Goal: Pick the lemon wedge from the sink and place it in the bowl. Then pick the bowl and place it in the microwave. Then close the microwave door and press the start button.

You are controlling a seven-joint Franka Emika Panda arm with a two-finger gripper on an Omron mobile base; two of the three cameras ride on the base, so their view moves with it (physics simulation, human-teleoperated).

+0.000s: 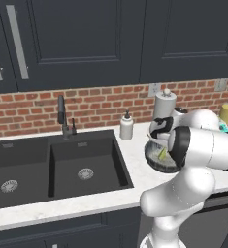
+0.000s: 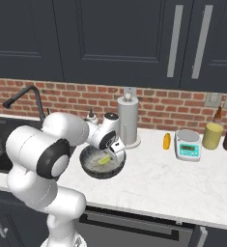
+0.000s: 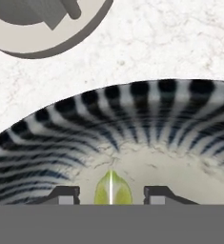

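Inside striped bowl (image 3: pixel 147 119), glossy lemon wedge (image 3: pixel 112 188) (pale speckled floor)

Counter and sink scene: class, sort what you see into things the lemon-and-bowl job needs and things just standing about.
Job:
lemon wedge, lying in the bowl
bowl
sink
gripper, open over the wedge

Standing about:
paper towel holder
soap dispenser
kitchen scale
faucet

Yellow-green lemon wedge (image 3: pixel 112 188) lies inside the striped bowl (image 3: pixel 147 124) on the counter
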